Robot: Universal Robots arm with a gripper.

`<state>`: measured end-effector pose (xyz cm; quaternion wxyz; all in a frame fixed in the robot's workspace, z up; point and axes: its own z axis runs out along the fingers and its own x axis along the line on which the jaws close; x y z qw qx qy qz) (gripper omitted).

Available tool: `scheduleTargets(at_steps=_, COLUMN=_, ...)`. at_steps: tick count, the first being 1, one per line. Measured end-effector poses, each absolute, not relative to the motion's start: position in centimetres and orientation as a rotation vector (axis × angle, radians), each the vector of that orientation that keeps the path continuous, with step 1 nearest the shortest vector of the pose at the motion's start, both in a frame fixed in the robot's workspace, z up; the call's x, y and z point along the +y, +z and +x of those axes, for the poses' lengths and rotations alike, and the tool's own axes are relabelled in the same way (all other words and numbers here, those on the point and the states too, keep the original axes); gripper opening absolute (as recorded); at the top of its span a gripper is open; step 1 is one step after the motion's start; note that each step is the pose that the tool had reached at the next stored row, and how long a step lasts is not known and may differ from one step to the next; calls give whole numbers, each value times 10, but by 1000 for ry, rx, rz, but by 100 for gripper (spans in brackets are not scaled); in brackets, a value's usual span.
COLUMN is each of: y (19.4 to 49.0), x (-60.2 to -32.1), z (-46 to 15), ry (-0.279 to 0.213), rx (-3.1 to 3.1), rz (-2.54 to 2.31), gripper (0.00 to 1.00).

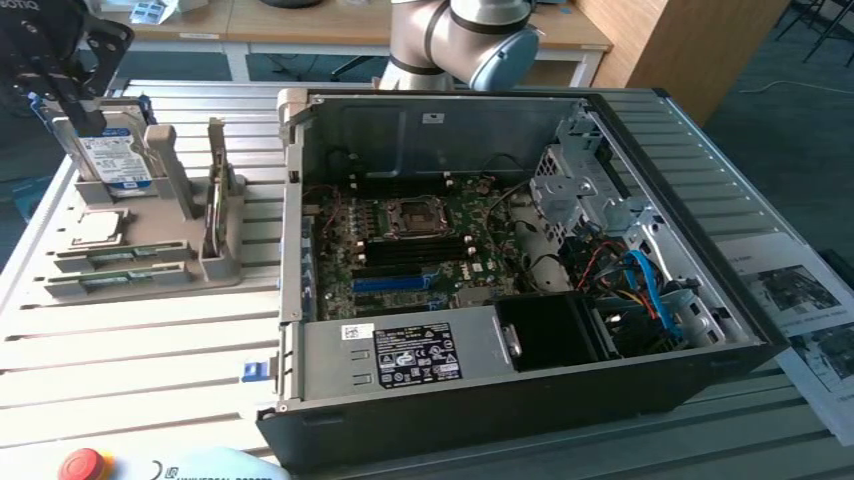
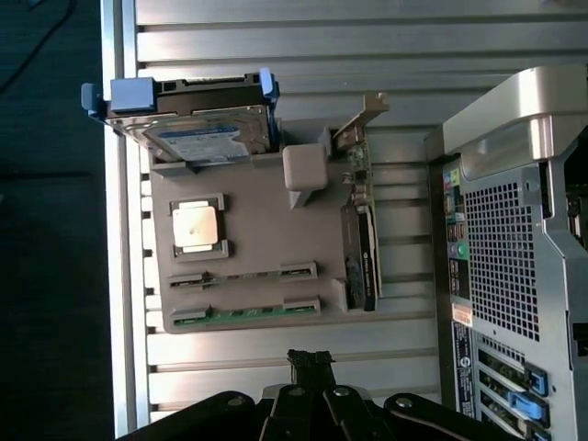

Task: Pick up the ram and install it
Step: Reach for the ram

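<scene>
Wrist view, looking down past the gripper (image 2: pixel 310 360): its two dark fingers are pressed together with nothing between them, and it hangs over bare slats of the aluminium worktop (image 2: pixel 276 55), just short of a grey parts holder (image 2: pixel 262 216). The ram (image 2: pixel 246 313), a thin green stick, stands on its long edge in the holder slot nearest the gripper, so its upper edge is exposed for a pinch from above. A matching slot just beside it appears to hold a second stick. Farther along the holder a square silver CPU chip (image 2: pixel 197 227) sits flat in a recess, a hard drive (image 2: pixel 197 129) with blue clips leans upright in a bracket, and an expansion card (image 2: pixel 360 243) stands on edge along one side, each part kept apart from the rest, probably so that it can be taken singly. Exterior view: the holder lies at the exterior view's left, beside an open computer case (image 1: pixel 747 330) laid on its side with the panel off. This turns the motherboard (image 1: pixel 427 240) face up, presumably so that parts can be pushed in from overhead. Nothing has been lifted from the holder yet.
</scene>
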<state>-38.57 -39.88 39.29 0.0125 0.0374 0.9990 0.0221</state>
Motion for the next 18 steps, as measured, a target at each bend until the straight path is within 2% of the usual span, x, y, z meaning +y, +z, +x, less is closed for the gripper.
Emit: scheduleTargets(at_steps=18, y=393, x=-395, z=-409, ry=68, rx=3114, rz=117, gripper=10)
